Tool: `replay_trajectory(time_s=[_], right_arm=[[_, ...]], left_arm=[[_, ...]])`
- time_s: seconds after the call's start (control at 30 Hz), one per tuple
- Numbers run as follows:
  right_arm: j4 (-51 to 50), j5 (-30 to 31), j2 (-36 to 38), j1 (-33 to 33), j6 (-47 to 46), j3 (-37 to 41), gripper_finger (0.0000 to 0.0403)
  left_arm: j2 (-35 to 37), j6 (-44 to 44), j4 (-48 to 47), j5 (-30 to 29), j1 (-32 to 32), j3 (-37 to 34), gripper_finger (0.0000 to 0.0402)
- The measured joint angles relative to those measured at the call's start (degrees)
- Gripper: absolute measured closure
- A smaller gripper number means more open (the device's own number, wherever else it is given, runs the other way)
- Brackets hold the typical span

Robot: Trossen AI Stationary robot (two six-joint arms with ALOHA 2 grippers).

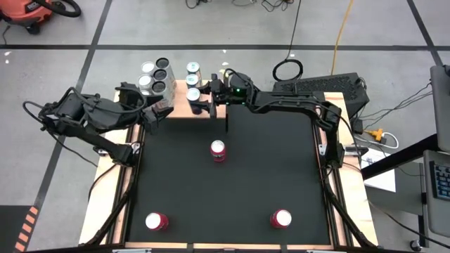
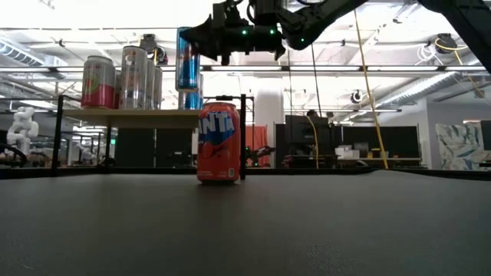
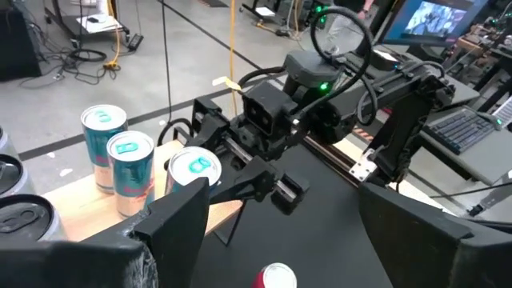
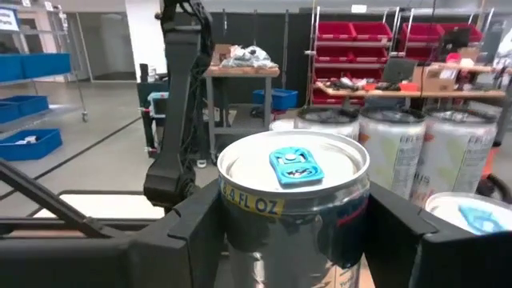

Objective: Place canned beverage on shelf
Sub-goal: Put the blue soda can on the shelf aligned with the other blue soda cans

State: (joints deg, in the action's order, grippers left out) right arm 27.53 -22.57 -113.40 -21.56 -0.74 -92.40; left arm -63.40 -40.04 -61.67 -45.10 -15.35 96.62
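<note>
**Right gripper and can**
- The right gripper [image 4: 292,240] pinches one canned beverage [image 4: 292,172]
- One dark finger [image 4: 196,232] bears on each side wall, below the rim; the can fills the gap between them
- The can stands upright: long axis vertical, lid and blue pull tab facing up
- In the low view its base shows above the board's top line, so it appears lifted clear of the shelf [image 1: 179,107]

**Position**
- In the high view the held can sits over the shelf edge nearest the black mat [image 1: 267,169], toward the board's 3 o'clock end
- The right arm comes in from 3 o'clock, pointing toward 9 o'clock
- The shelf lies at 11 o'clock from the table centre, at the far edge

**Neighbouring items**
- Two blue-topped cans [image 1: 193,74] stand upright on the board just beyond the held one, toward 12 o'clock
- A cluster of silver and dark-topped cans [image 1: 156,76] occupies the board's 9 o'clock end

**Left gripper**
- The left gripper [image 1: 160,107] hovers at the shelf's mat-side edge, at 9 o'clock from the held can, pointing toward 3 o'clock
- Its fingers are spread with nothing between them

**Farther off**
- A red can [image 1: 218,150] stands upright mid-mat, at 6 o'clock from the held can
- Two more red cans [image 1: 156,222] [image 1: 281,218] stand at 7 and 5 o'clock near the table's front edge
</note>
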Motion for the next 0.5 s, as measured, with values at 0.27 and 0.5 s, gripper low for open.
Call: replay_trajectory(time_s=[0.27,0.5], right_arm=[[-0.77,-0.02,-0.82,-0.28,-0.08,0.0,0.0195],[0.11,0.04,-3.13,-0.24,-2.32,0.07,0.0195]], left_arm=[[0.0,-0.14,-0.15,-0.1,0.0,0.0,0.0081],[-0.02,-0.18,0.04,-0.11,0.0,0.0,0.0081]])
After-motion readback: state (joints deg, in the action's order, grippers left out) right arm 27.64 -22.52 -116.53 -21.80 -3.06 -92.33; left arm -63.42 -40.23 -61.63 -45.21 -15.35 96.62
